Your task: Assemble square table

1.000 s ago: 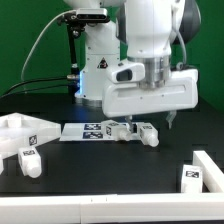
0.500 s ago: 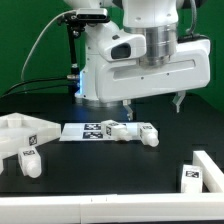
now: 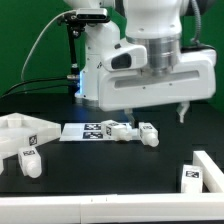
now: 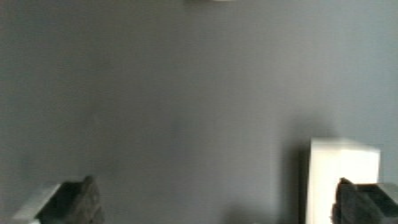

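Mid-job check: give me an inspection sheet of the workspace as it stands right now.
Surface: black table, with a white rail along the front edge.
Job's things: table top at the exterior view's left. The left leg is in front of it. The centre leg and the centre-right leg lie at the marker board's end. The right leg is at the exterior view's right.
Clutter: nothing seen; only the marker board lies flat.
Grippers: gripper open, empty, hanging above the centre legs.
Cables: black cables behind the arm, off the table.
Surroundings: green backdrop.
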Action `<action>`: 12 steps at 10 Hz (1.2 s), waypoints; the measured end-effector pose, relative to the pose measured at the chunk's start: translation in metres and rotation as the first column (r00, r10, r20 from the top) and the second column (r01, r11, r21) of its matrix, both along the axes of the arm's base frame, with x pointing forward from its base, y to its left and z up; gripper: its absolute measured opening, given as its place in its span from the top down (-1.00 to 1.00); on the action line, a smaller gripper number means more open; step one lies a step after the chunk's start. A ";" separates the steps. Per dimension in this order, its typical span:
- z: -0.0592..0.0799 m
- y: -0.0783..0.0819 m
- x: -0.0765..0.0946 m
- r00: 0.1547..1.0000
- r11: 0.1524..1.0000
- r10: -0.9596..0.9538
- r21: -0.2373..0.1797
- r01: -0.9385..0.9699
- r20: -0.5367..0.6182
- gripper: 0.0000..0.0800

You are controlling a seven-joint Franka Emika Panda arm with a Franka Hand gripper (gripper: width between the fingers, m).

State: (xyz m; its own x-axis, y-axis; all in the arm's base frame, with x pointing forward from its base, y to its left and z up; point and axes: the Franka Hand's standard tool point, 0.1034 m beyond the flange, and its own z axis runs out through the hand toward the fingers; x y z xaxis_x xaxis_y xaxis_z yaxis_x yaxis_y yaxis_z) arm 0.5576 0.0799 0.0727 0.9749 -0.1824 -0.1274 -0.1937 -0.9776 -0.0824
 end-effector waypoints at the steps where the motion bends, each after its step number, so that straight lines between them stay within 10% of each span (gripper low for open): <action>1: 0.001 0.003 0.012 0.997 0.997 -0.078 0.003 0.078 -0.015 -0.62; 6: 0.001 -0.002 0.020 0.992 0.991 -0.129 0.020 0.129 -0.019 -0.62; 9: -0.014 0.012 0.073 0.979 0.979 -0.202 0.020 0.201 0.020 -0.62; 12: -0.017 0.016 0.076 0.978 0.979 -0.204 0.022 0.203 0.046 -0.62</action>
